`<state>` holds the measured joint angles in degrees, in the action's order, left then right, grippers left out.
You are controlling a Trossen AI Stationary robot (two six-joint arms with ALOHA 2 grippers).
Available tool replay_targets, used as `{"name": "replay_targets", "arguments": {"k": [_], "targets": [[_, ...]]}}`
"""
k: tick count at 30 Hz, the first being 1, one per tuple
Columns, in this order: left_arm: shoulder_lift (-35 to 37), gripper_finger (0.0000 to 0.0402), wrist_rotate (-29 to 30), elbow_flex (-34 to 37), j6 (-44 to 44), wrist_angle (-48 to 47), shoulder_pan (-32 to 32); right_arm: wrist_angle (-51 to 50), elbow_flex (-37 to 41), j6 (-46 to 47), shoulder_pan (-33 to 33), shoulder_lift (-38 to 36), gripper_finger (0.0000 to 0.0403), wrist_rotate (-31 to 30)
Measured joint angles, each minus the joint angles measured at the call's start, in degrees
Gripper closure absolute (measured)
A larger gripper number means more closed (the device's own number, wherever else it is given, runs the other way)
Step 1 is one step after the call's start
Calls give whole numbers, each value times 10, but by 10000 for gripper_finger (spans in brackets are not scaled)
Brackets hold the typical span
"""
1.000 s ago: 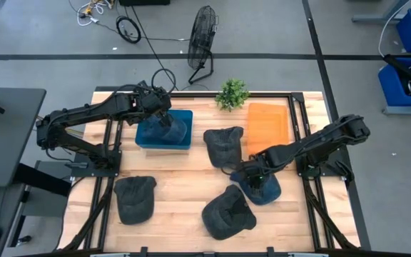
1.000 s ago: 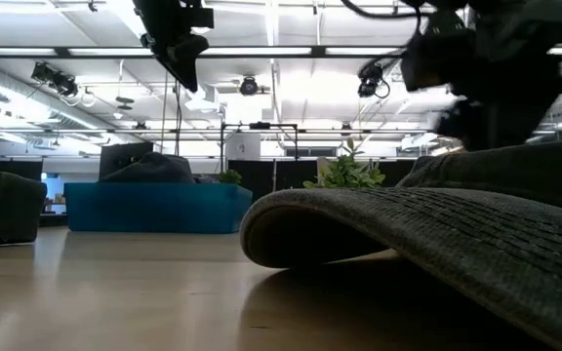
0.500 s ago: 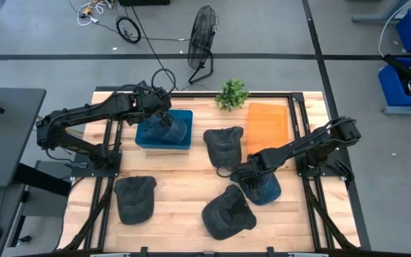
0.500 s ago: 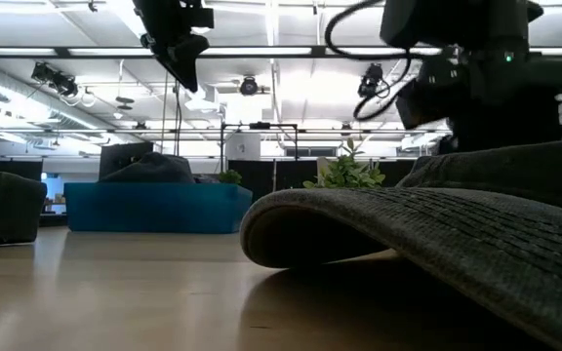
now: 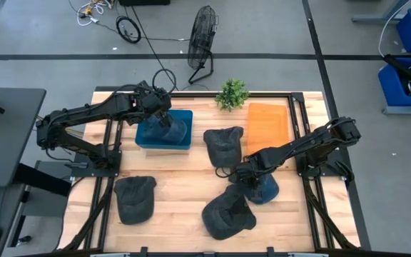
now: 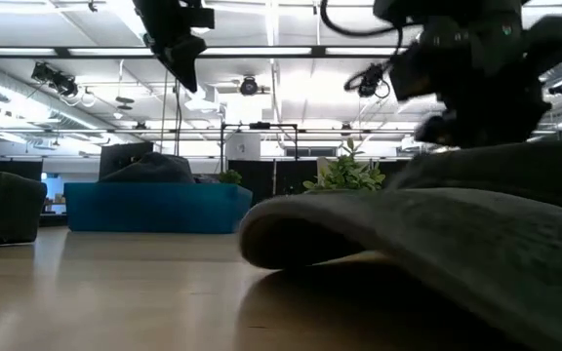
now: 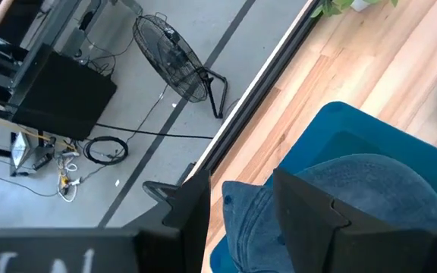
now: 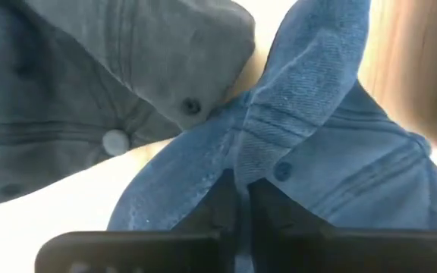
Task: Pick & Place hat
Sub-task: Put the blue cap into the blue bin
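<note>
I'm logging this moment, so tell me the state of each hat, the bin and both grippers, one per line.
Right gripper: shut on blue hat.
Blue hat: pinched, on the table.
Left gripper: open above blue bin.
Blue bin: holds one hat.
Three grey hats: lying loose, untouched.

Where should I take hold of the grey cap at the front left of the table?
Take the grey cap by its brim, the rounded edge pointing toward the table's front, probably coming straight down from above. It lies apart from the other caps, so nothing crowds it. The left gripper over the blue bin is nearer; the right gripper is shut on the blue cap.
</note>
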<state>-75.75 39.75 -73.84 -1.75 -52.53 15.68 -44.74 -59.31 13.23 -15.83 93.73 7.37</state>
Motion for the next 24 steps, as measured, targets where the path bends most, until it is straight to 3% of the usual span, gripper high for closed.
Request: {"name": "replay_targets", "arguments": {"k": [7, 13, 19, 24], "targets": [[0, 257, -22, 0, 38, 0, 0, -51, -104, -190, -15, -1, 396, -78], [0, 257, -173, 0, 66, 10, -2, -72, -179, -364, 3, -2, 397, -196], [0, 258, -348, 0, 123, 36, -6, 72, -170, -581, 38, -2, 400, -187], [0, 258, -374, 19, 244, 94, -9, 116, -156, -693, 69, -2, 400, -178]]}}
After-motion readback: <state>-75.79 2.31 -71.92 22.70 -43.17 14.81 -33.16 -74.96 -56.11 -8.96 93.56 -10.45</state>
